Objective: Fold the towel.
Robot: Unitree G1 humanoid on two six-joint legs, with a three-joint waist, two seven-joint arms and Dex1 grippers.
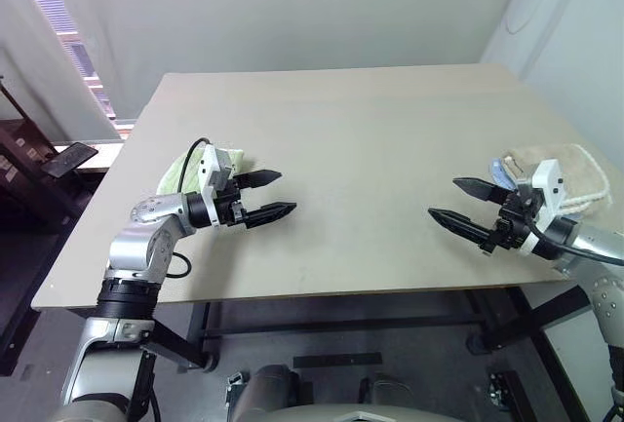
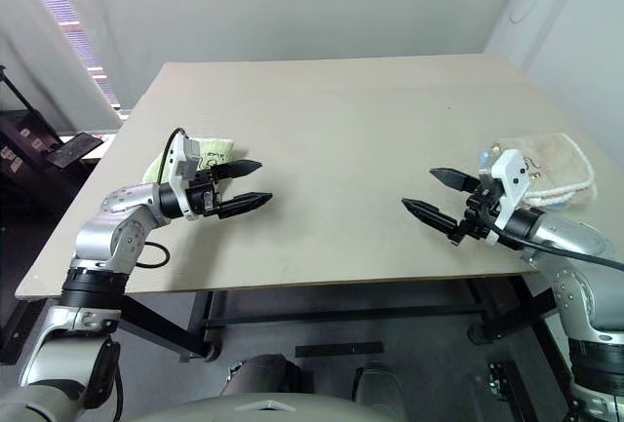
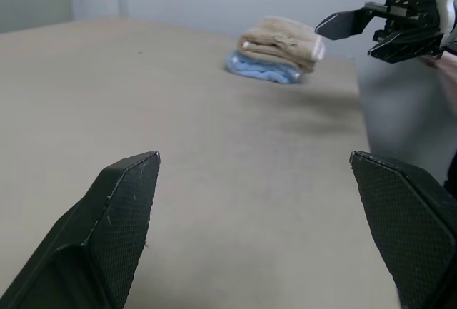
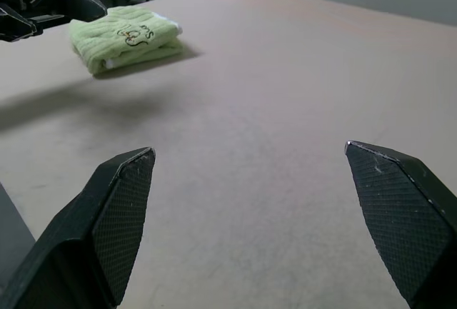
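My right gripper (image 2: 429,193) hangs wide open and empty above the table (image 2: 341,120); my left gripper (image 2: 246,184) likewise. The towel (image 2: 551,164) lies folded behind my right hand near the table's right edge, atop a blue cloth (image 3: 260,68), so the right arm is nearer. The green cloth (image 4: 125,38) carries dark print I cannot read.

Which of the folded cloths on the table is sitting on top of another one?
The beige towel, near the right claw. It rests on the light-blue cloth; the green cloth lies alone.
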